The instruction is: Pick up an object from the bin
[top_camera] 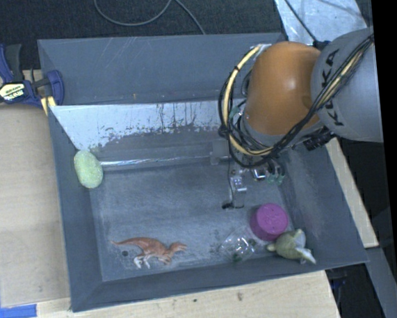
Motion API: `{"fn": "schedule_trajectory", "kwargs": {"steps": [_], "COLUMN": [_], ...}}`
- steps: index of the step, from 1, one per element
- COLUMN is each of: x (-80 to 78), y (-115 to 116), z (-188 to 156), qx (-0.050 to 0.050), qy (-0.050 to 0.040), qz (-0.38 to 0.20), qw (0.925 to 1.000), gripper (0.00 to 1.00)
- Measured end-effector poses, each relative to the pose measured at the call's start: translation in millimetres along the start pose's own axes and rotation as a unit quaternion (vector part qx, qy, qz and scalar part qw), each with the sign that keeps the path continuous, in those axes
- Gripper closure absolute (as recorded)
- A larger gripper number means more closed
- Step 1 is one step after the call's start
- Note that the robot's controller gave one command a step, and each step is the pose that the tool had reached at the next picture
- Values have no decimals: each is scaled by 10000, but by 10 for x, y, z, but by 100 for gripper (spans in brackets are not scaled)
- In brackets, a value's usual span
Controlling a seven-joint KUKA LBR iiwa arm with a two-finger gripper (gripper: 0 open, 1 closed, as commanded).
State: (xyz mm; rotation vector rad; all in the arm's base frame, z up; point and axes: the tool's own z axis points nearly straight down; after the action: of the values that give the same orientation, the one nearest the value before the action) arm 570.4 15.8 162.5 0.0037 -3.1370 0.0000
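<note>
My gripper [237, 186] hangs below the orange wrist cover, over the bare floor in the right half of the bin, with nothing seen in it. A round purple cap-like thing [269, 220] lies just below and to the right of it. A crumpled clear plastic piece [237, 246] lies near the front wall, straight below the gripper. A small pale green toy animal [291, 246] rests against the purple thing in the front right corner.
An orange toy dinosaur [152, 249] lies on its side at the front left. A pale green egg-shaped lump [88, 169] sits against the left wall. The arm and its cables cover the bin's right rear part.
</note>
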Motion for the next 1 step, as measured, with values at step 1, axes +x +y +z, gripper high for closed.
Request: {"fn": "schedule_trajectory", "kwargs": {"steps": [1], "x": [-15], "y": [0], "z": [-49], "qx": [-1], "qy": [-41], "qz": [3], "qw": [10000], "gripper": [0]}}
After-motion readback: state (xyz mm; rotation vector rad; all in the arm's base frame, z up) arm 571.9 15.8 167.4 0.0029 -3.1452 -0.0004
